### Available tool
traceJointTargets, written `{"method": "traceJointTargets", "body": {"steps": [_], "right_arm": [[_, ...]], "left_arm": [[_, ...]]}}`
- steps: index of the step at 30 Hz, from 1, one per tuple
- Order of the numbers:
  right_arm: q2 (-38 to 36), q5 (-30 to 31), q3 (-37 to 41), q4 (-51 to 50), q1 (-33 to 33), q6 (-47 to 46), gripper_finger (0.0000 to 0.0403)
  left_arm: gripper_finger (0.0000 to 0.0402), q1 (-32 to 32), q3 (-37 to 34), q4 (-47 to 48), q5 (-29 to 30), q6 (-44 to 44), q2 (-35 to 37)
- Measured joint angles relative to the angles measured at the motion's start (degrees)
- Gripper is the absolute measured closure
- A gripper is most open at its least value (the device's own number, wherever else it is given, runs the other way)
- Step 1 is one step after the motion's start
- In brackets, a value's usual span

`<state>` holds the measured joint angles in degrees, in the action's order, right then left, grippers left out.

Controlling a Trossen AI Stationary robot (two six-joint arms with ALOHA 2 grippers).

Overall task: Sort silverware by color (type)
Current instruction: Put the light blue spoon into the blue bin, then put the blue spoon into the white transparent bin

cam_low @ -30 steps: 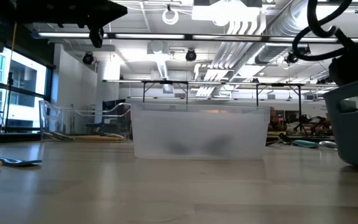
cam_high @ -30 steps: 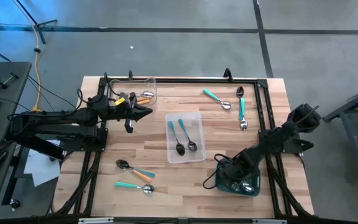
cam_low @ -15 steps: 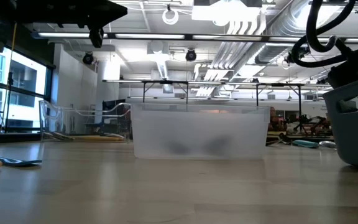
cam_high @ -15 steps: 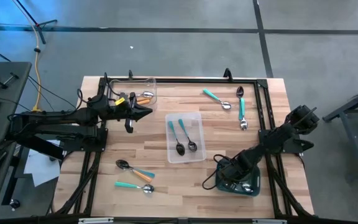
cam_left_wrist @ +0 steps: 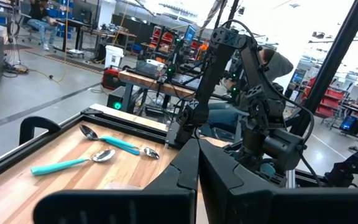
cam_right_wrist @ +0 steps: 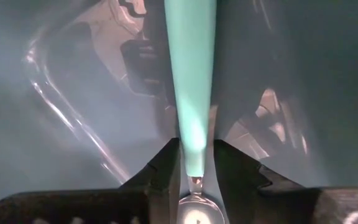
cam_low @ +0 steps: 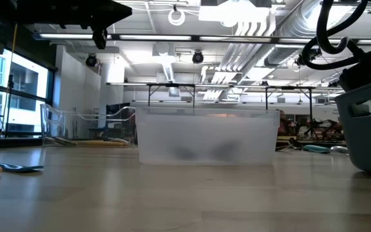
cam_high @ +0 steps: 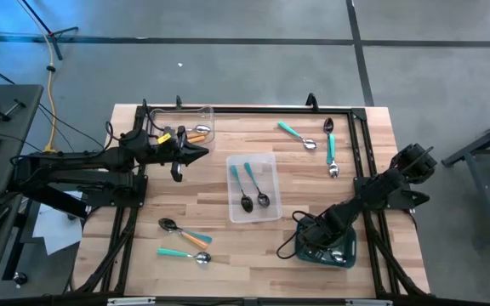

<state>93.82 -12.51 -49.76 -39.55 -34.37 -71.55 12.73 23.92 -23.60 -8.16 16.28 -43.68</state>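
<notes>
Spoons are spread over my table in groups. Two teal ones lie inside the middle tray. At the far right, one teal spoon lies at a slant, with a dark-bowled spoon and another teal one just beside the frame rail. Near the front left I see an orange spoon and a teal one close together. An orange handle shows in the far-left tray.

My right gripper is down inside the bin at the front right. From its wrist camera, the right fingers stand a little apart with a green spoon between them, its handle running away from the camera and its bowl at the base of the fingers; I cannot tell whether they pinch it or it lies loose.

My left gripper hangs above the table beside the far-left tray, its fingers pressed together on nothing.
</notes>
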Motion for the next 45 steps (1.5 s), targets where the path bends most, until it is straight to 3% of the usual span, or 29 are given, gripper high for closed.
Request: {"method": "traceJointTargets", "body": {"steps": [14, 33, 40, 45], "right_arm": [[-0.02, -0.02, 0.0, 0.0, 0.0, 0.0, 0.0215], [-0.55, -1.37, 0.0, -0.12, 0.02, 3.35, 0.0208], [-8.7, -0.58, 0.0, -5.03, -0.66, 3.55, 0.0208], [-19.84, 7.05, 0.0, -9.99, -0.66, 3.6, 0.0208]], "left_arm": [[0.0401, 0.01, 0.0, 0.0, 0.0, 0.01, -0.01], [0.0401, 0.01, 0.0, 0.23, 1.18, 0.01, -0.01], [0.0401, 0.01, 0.0, 0.23, 1.29, 0.01, -0.01], [0.0401, 0.0, 0.0, 0.23, 1.49, 0.03, 0.0]]}}
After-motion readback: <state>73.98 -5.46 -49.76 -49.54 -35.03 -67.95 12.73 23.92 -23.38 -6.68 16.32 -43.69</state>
